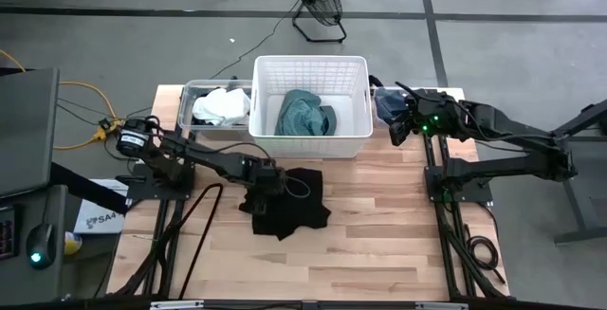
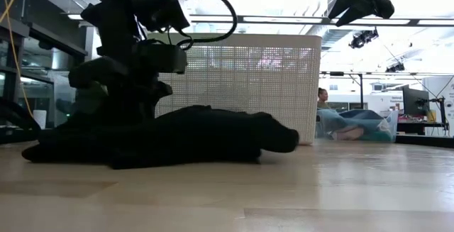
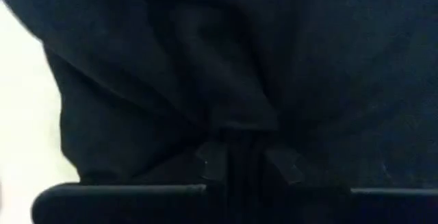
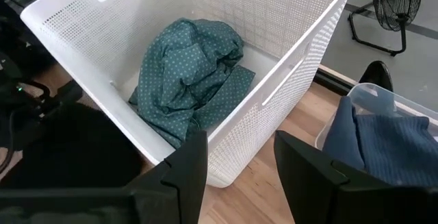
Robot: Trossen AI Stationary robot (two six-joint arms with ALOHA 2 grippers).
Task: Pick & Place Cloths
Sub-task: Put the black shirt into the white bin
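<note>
A black cloth (image 1: 289, 201) lies crumpled on the wooden table, in front of the white lattice basket (image 1: 356, 73). My left gripper (image 1: 268, 179) is down on its left part and shut on it; in the low view it stands over the cloth (image 2: 206, 136). A teal-green dotted cloth (image 4: 191, 66) lies on the basket's floor. A white cloth (image 1: 220, 107) sits in the left clear bin, a dark blue one (image 4: 383, 142) in the right clear bin. My right gripper (image 4: 236, 162) hangs open in the air above the basket's right corner and the right bin. My left gripper pinches a raised fold of the black cloth (image 3: 236, 125) between its two fingers (image 3: 212, 162), at the cloth's left part. It comes from above, slanting down from the table's left. The cloth lies on the table; creases run toward the pinch.
The basket stands at the table's far middle, a clear bin on each side of it. A floor fan (image 1: 316, 2) stands beyond the far edge. Cables (image 1: 199, 225) run over the table's left near part. Bare wood lies near and right of the black cloth.
</note>
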